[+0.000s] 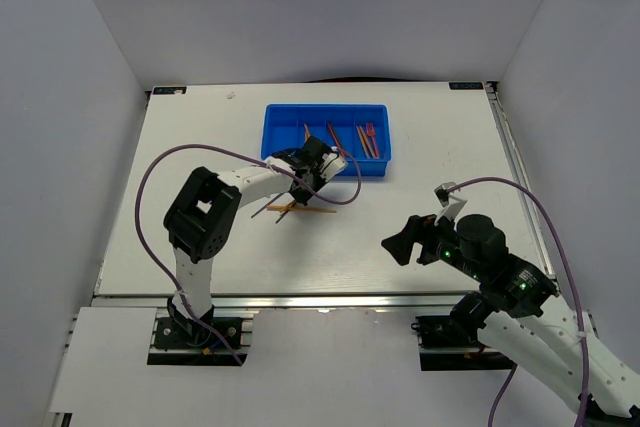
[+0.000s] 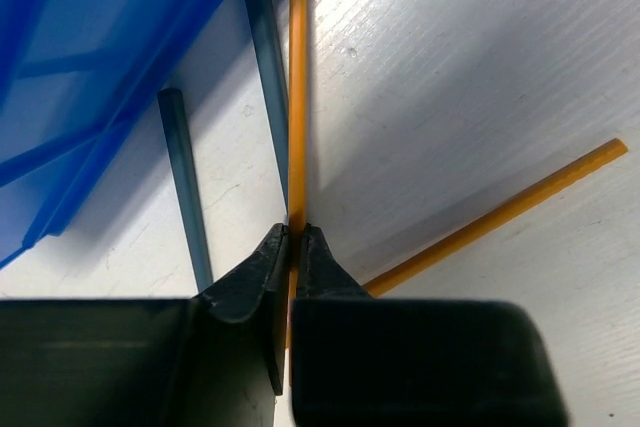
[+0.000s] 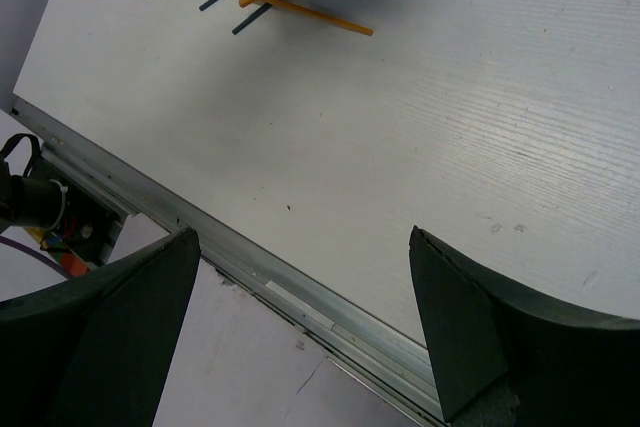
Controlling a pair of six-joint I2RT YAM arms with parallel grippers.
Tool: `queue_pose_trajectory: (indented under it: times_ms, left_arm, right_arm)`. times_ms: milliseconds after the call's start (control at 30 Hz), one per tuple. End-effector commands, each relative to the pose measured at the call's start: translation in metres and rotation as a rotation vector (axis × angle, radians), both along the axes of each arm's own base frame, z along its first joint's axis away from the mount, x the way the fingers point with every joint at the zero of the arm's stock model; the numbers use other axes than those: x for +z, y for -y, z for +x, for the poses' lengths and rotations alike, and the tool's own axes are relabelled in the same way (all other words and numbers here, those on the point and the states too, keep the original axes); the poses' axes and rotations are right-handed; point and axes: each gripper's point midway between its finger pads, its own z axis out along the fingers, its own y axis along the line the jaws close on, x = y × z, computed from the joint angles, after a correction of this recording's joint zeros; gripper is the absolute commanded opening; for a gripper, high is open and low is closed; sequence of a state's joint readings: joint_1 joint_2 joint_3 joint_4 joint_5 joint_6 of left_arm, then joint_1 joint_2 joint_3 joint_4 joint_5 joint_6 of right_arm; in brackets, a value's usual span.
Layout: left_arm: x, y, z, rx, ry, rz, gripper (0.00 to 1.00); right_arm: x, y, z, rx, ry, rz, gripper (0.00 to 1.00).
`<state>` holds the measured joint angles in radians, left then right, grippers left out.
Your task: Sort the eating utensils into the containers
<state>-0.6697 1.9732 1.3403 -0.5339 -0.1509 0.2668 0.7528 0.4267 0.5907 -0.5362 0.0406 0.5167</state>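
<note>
Orange sticks [image 2: 297,97] and dark blue sticks [image 2: 186,187] show against a white table [image 2: 480,67] and bright blue tray [image 2: 80,47].

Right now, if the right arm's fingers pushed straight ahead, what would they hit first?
Probably the white table; the open right fingers tilt down at it, well short of the orange sticks.

A white table [image 1: 440,127] sits between plain grey walls [image 1: 60,67].
</note>
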Motion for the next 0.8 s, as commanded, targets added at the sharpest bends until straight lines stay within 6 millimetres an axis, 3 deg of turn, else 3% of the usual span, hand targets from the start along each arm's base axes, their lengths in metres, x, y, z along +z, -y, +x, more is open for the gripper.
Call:
queue_pose_trajectory:
  times_ms: [0, 133, 167, 300, 500, 633, 700, 767]
  left_arm:
    - [0.044, 0.012, 0.018, 0.016, 0.118, -0.063, 0.06]
    - [0.071, 0.017, 0.013, -0.001, 0.146, -0.088, 0.05]
    - [0.075, 0.019, 0.009, -0.011, 0.142, -0.089, 0.00]
    - [0.104, 0.018, -0.007, -0.040, 0.113, -0.114, 0.00]
    - [0.118, 0.011, -0.015, -0.036, 0.103, -0.102, 0.00]
    - [0.159, 0.012, 0.006, 0.032, 0.269, -0.171, 0.00]
    - [0.195, -0.003, 0.034, 0.196, 0.469, -0.201, 0.00]
    - [0.213, -0.023, 0.053, 0.334, 0.578, -0.198, 0.00]
  right_arm:
    - [0.005, -0.002, 0.000, 0.009, 0.007, 0.012, 0.89]
    - [0.004, -0.002, 0.000, 0.005, 0.004, 0.008, 0.89]
    - [0.004, -0.002, 0.000, 0.005, 0.005, 0.008, 0.89]
    - [0.006, -0.001, 0.002, -0.004, 0.008, 0.004, 0.89]
    - [0.006, -0.002, 0.003, -0.004, 0.010, 0.004, 0.89]
    - [0.006, -0.002, 0.003, -0.004, 0.008, 0.002, 0.89]
    - [0.005, -0.001, 0.003, -0.005, 0.008, 0.000, 0.89]
    - [0.005, -0.001, 0.003, -0.008, 0.006, -0.001, 0.89]
